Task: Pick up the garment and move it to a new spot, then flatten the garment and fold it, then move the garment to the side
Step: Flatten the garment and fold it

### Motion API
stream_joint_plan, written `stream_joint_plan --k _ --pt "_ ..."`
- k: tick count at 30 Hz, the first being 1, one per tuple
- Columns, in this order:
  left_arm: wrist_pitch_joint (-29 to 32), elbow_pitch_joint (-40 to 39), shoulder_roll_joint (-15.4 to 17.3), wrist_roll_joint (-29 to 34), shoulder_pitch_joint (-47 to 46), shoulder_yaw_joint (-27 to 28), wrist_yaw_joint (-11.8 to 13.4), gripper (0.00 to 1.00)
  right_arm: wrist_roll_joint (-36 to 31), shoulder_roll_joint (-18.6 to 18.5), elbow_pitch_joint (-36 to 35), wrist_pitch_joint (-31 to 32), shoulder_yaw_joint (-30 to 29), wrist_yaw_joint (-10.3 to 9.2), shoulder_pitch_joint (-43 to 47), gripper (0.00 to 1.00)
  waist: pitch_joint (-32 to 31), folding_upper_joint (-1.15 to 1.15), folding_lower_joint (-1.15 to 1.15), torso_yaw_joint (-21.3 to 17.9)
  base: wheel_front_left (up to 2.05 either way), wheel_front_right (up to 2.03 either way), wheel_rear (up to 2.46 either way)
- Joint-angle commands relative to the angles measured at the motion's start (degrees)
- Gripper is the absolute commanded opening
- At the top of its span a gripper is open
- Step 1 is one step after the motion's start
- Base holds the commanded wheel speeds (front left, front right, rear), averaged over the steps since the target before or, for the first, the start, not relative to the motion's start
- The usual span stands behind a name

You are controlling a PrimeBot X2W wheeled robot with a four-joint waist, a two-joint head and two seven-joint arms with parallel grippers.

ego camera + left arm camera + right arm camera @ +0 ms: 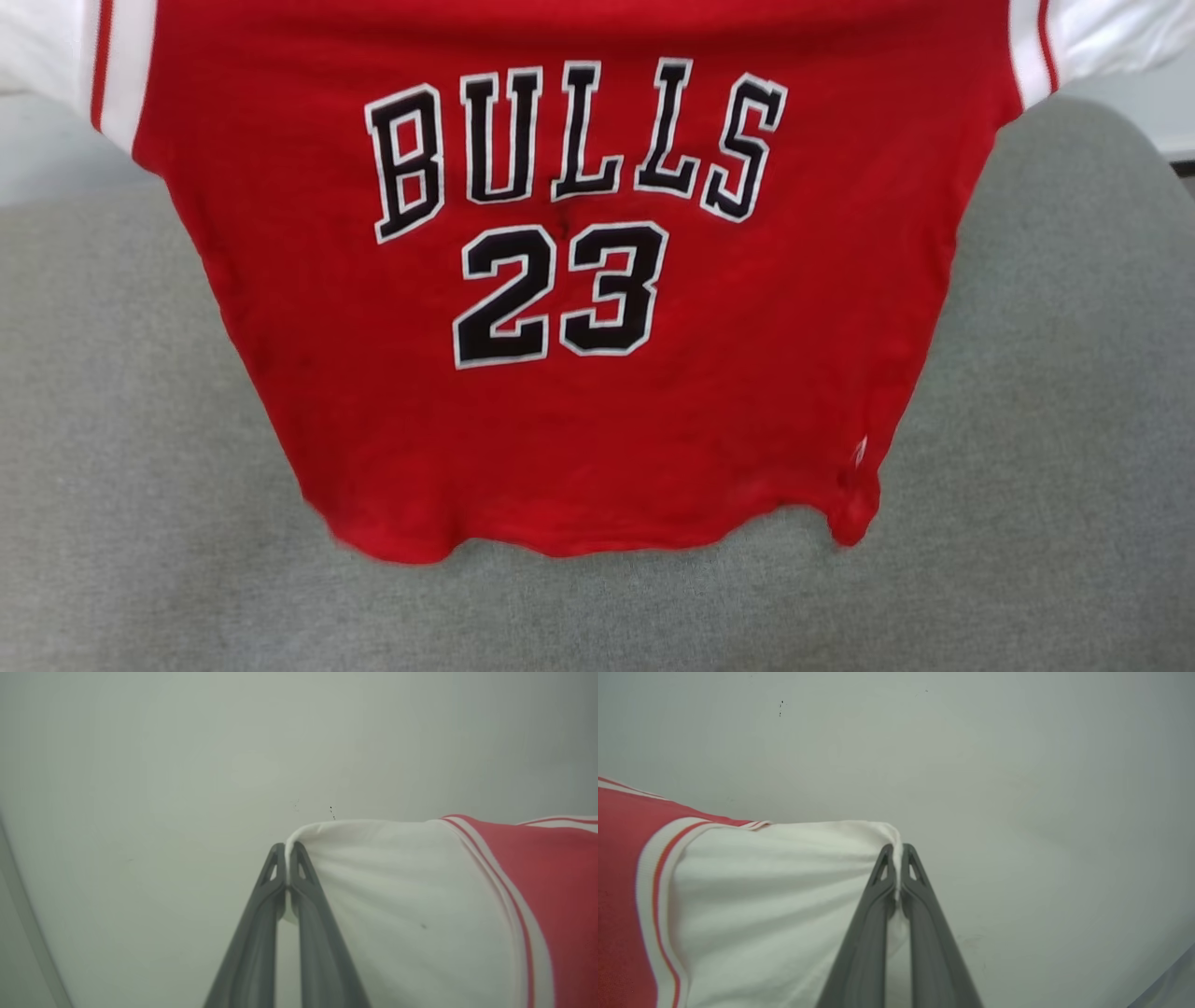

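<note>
The garment (579, 280), a red jersey with black "BULLS 23" lettering and white sleeves, hangs spread out in the air above a grey surface (140, 467), its hem loose near the bottom. In the left wrist view my left gripper (286, 848) is shut on the edge of one white sleeve (402, 896). In the right wrist view my right gripper (897, 849) is shut on the edge of the other white sleeve (784, 882). The cloth is stretched taut between the two grips.
The grey fabric-covered surface lies under the hanging jersey on both sides. A pale wall (187, 765) stands beyond the grippers. A white strip of floor or wall (1148, 103) shows at the far right.
</note>
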Motion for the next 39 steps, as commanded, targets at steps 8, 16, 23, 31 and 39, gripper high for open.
stream_joint_plan --k 8,16,23,31,39 --pt "-0.1 6.5 0.4 2.7 -17.3 -4.9 -3.7 0.00 0.0 2.8 5.5 -1.5 -1.0 -0.06 -13.0 0.00 13.0 0.00 0.00 -0.5 0.00 0.00 0.00" --pt "-3.0 20.8 -5.8 8.7 -43.3 -12.8 -8.0 0.00 -5.5 4.6 16.6 -6.8 -0.8 -0.06 -29.6 0.00 23.2 0.00 0.00 0.9 0.00 0.00 0.00" --pt "-10.5 36.4 -13.8 12.4 -59.0 -16.4 -9.3 0.00 -10.1 9.1 28.2 -15.4 -5.1 -0.06 -39.4 0.00 28.9 0.00 0.00 3.4 0.00 0.00 0.00" --pt "-18.1 48.3 -19.5 12.3 -59.3 -19.4 -11.6 0.00 -11.2 11.2 35.8 -22.5 -3.8 -0.06 -37.1 0.00 32.2 0.00 0.00 5.1 0.00 0.00 0.00" --pt "-21.8 53.0 -23.6 11.6 -47.9 -21.4 -12.5 0.00 -8.4 13.0 39.4 -27.5 -1.3 -0.05 -27.6 0.00 29.3 0.00 0.00 5.6 0.00 0.00 0.00"
